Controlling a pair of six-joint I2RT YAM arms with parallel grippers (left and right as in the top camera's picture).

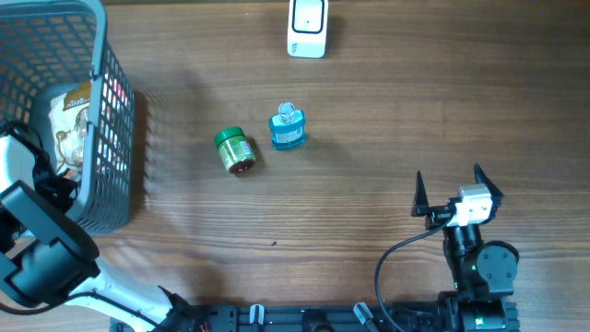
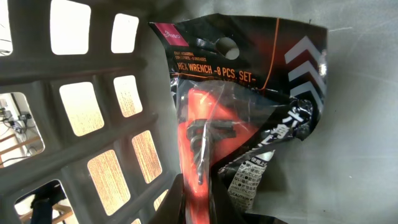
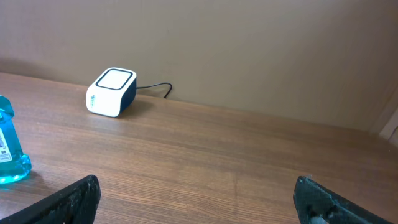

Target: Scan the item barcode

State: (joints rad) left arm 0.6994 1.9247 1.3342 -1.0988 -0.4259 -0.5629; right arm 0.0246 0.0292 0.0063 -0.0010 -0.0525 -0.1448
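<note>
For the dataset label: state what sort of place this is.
Probably a mock checkout bench: white barcode scanner, grey basket holding a hex wrench pack, blue bottle on a wooden table.

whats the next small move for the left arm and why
Probably lift the left gripper straight up: it looks shut on the hex wrench pack, low inside the basket, and the scanner sits far across the table.

wooden table [image 1: 415,111] bears basket [image 1: 115,138], green jar [image 1: 234,150], blue bottle [image 1: 287,128], white scanner [image 1: 307,28].
</note>
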